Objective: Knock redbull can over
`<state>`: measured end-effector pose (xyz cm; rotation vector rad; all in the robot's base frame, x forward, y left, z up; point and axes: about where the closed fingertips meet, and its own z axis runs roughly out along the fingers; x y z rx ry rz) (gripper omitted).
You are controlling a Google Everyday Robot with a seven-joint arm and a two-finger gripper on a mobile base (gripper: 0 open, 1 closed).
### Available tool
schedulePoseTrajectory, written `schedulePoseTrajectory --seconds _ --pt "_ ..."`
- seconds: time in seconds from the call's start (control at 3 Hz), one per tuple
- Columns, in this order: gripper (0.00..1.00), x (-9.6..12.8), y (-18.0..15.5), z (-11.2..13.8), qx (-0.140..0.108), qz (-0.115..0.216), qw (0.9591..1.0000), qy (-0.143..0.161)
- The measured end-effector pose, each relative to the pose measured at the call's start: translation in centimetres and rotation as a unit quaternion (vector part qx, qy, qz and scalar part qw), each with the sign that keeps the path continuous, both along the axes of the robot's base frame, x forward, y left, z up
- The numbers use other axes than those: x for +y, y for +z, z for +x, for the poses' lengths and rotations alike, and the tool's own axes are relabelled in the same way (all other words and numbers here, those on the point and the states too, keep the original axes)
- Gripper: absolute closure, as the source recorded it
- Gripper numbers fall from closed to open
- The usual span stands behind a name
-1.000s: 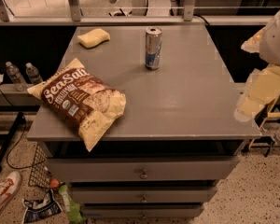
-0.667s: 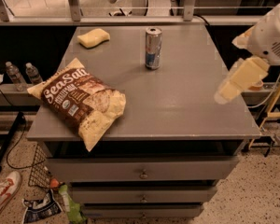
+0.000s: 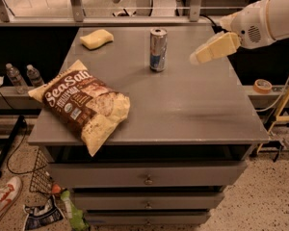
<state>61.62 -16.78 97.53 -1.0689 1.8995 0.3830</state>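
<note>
Silver redbull can [image 3: 158,49] stands upright; end effector [image 3: 198,57] near, apart.

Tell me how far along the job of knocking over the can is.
Nothing done yet: the can stands upright on the table. In hand: the claw hangs to its right in the picture, not touching. Left: close that gap and push the can onto its side.

Gripper [image 3: 205,53] aloft at upper right, angled leftward
</note>
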Motion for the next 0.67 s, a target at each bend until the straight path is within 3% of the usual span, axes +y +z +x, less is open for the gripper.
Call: schedulePoseTrajectory --seconds 0.67 --pt "0.0 0.67 0.07 0.99 -0.006 0.019 0.9998 -0.005"
